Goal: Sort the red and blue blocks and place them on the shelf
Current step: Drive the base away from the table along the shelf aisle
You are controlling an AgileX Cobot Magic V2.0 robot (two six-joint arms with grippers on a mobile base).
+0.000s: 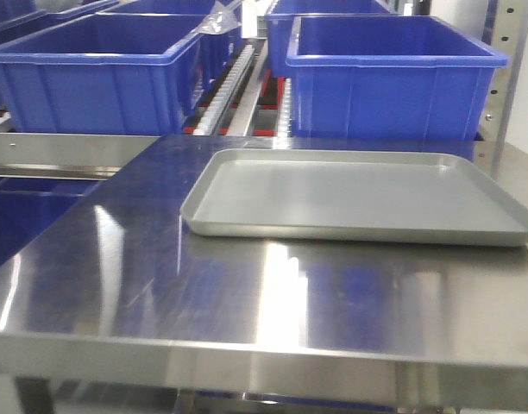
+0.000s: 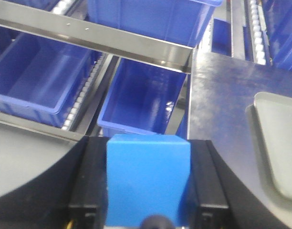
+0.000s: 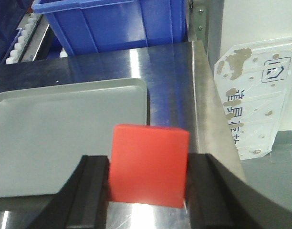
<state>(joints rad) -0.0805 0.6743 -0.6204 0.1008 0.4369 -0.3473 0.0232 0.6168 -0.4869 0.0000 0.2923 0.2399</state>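
Note:
My left gripper (image 2: 148,186) is shut on a blue block (image 2: 147,179) and holds it off the table's left edge, above a lower blue bin (image 2: 143,98). My right gripper (image 3: 148,186) is shut on a red block (image 3: 148,164) and holds it above the steel table, just right of the grey tray (image 3: 65,138). The tray (image 1: 359,194) lies bare on the steel table (image 1: 204,293) in the front view. Neither gripper shows in the front view.
Two large blue bins (image 1: 100,69) (image 1: 389,78) stand on the roller shelf behind the table. More blue bins (image 2: 36,78) sit on the lower shelf at the left. A steel shelf rail (image 2: 88,36) crosses above them. A white panel (image 3: 258,95) stands right of the table.

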